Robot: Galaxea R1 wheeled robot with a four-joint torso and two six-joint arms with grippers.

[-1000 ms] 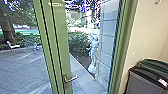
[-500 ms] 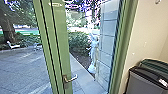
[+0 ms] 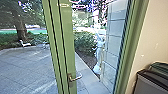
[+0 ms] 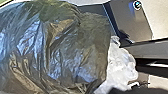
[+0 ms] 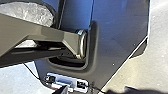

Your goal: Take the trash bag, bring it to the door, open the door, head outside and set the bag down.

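The trash bag, dark and shiny with a whitish crumpled part, bulks large close to the left wrist camera; how it is held is hidden. Pale crumpled plastic appears in the right wrist view beyond the robot's jointed bar. In the head view the green-framed glass door has a metal lever handle low on its frame. Whether either gripper is open or shut cannot be made out.
A grey bin stands against the beige wall at the right. Through the glass show a paved yard, bushes, a pale statue and a tree trunk.
The head camera has turned slightly left and tilted a little, so the whole scene lies farther right. The door appears to stand as before.
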